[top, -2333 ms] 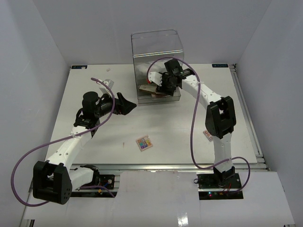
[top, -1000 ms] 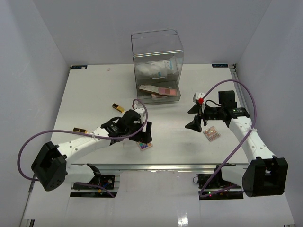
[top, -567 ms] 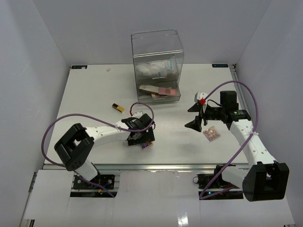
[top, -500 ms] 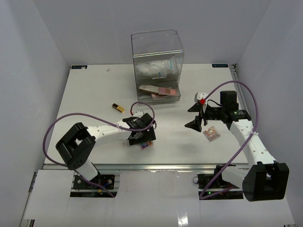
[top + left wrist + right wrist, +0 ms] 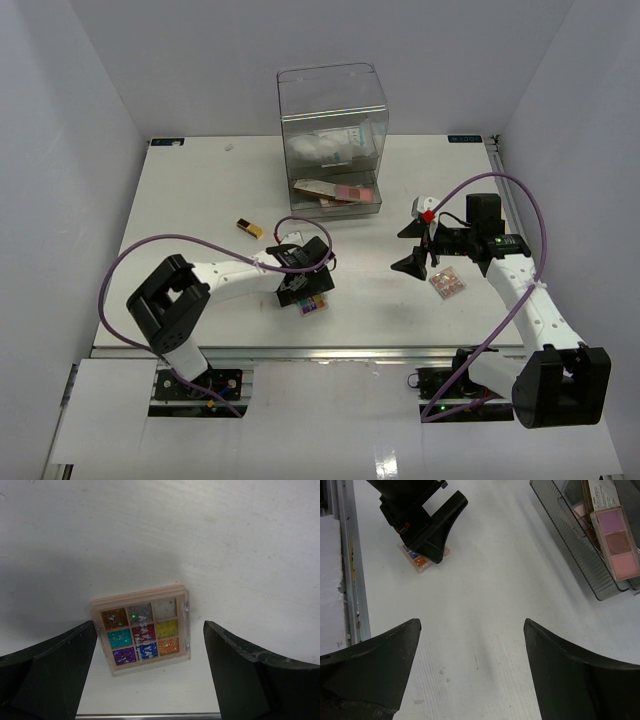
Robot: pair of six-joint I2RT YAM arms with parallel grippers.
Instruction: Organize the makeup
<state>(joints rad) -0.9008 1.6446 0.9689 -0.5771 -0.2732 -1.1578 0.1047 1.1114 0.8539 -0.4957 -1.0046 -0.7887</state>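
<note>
A small colourful eyeshadow palette [image 5: 312, 305] lies flat near the table's front edge. My left gripper [image 5: 305, 290] hangs open just above it. In the left wrist view the palette [image 5: 141, 630] lies between the two fingers of the left gripper [image 5: 150, 630], untouched. My right gripper [image 5: 410, 245] is open and empty above bare table, right of centre [image 5: 470, 625]. A second small palette [image 5: 447, 283] lies under the right forearm. A small bronze item [image 5: 250, 229] lies at centre left.
The tall clear drawer box [image 5: 333, 130] stands at the back. White packets [image 5: 340, 145] are inside it. Its lower drawer [image 5: 372, 203] is pulled open and holds a pink palette [image 5: 615, 540]. Purple cables loop off both arms.
The left gripper came down and toward the front edge to over the colourful palette and shifted slightly right. The right gripper left the drawer box and now holds still at the right.
</note>
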